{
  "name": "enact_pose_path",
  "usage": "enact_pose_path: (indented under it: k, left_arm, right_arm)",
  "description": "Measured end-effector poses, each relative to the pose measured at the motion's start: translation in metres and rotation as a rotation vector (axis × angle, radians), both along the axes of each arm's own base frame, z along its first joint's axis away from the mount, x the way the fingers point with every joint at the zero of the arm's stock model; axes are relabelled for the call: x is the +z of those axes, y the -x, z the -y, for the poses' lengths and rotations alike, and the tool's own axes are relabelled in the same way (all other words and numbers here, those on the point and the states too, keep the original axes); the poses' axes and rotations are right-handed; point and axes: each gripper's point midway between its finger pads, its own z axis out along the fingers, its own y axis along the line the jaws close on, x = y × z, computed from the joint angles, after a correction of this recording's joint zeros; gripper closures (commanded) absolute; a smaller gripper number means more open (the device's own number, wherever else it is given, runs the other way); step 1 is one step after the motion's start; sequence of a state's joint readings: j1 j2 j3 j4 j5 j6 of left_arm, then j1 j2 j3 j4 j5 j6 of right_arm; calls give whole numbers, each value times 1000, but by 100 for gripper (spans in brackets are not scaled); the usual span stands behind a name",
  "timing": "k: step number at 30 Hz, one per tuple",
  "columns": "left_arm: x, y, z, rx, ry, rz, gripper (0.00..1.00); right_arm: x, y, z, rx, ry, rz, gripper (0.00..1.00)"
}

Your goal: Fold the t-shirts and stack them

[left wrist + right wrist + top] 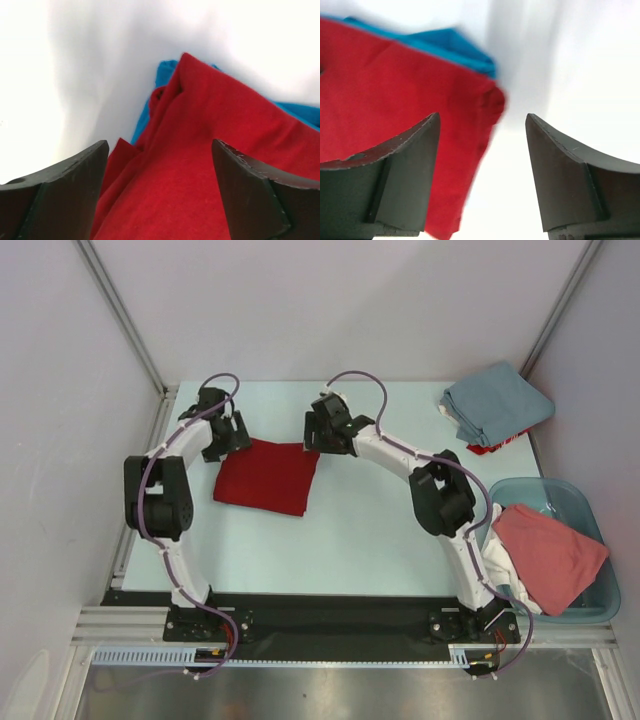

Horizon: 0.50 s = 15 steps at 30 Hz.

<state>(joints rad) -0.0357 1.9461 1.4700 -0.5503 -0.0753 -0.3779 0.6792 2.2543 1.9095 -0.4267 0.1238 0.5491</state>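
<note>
We find the folded crimson cotton t-shirt (266, 475) left of centre on the pale table (380, 530), over a bright blue cotton shirt (455, 42). Our left gripper (228, 435) and right gripper (318, 432), jaws spread wide, sit at its two far corners, equally near, its far edge running between them.

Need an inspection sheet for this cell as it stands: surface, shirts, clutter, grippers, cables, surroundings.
Surface: pale table, no stains seen.
Job's things: red shirt folded, centre-left, lying on a blue shirt that peeks out at its far edge. Grey-blue shirt folded at the far right corner, red and white cloth under it. Pink shirt and white shirt unfolded in the bin, right.
Clutter: nothing seen.
Grippers: left gripper jaws open at the red shirt's far left corner; right gripper jaws open at its far right corner.
Cables: purple cables run along both arms, looped above the wrists.
Surroundings: plain walls, metal frame posts.
</note>
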Motion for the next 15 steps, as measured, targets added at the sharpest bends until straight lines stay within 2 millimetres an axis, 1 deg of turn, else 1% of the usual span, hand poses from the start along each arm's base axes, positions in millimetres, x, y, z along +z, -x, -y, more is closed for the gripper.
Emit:
enact_pose_path:
  k: [2, 4, 7, 8, 9, 10, 13, 15]
  left_arm:
    - [0, 3, -3, 16, -7, 15, 10]
    - [4, 13, -5, 26, -10, 30, 10]
    - [20, 30, -5, 32, -17, 65, 9]
    - [29, 35, -5, 35, -24, 88, 8]
    - [39, 39, -3, 31, -31, 112, 6]
    - [51, 43, -3, 34, -42, 143, 5]
    - [79, 50, 18, -17, -60, 218, 5]
    - [91, 55, 38, -65, -61, 253, 5]
  right_arm:
    - [-3, -5, 9, -17, 2, 0, 28]
    - [-4, -4, 13, -18, -1, 4, 28]
    - [-3, 11, 16, -1, 1, -7, 28]
    - [-2, 18, 18, 8, -1, -7, 29]
    - [-1, 27, 22, 14, -1, -9, 33]
    - [1, 35, 26, 22, -3, -12, 34]
    - [9, 59, 39, 51, -30, -12, 35]
    - [15, 70, 54, 57, -46, -4, 35]
